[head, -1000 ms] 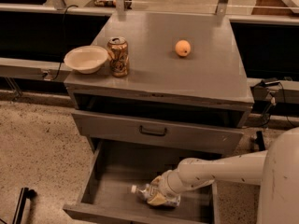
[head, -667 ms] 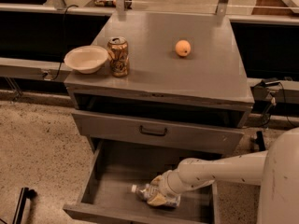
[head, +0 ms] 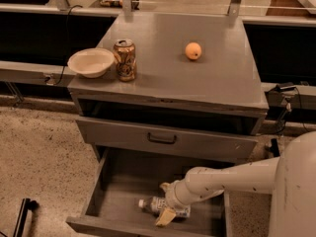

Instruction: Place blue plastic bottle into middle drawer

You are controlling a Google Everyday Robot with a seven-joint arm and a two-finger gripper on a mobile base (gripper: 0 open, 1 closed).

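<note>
One view. Blue plastic bottle [head: 152, 204] lies sideways on the middle drawer [head: 123, 196] floor. Gripper [head: 165, 202] is low inside the drawer, fingers [head: 165, 217] spread either side of it. Best retreat: straight up, no nudging. Bottle label and can [head: 125, 59] print are unreadable.

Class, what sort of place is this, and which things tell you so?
Probably a robot test lab: a grey metal cabinet on speckled floor, with the arm's pincer at a bottle in its open drawer.
</note>
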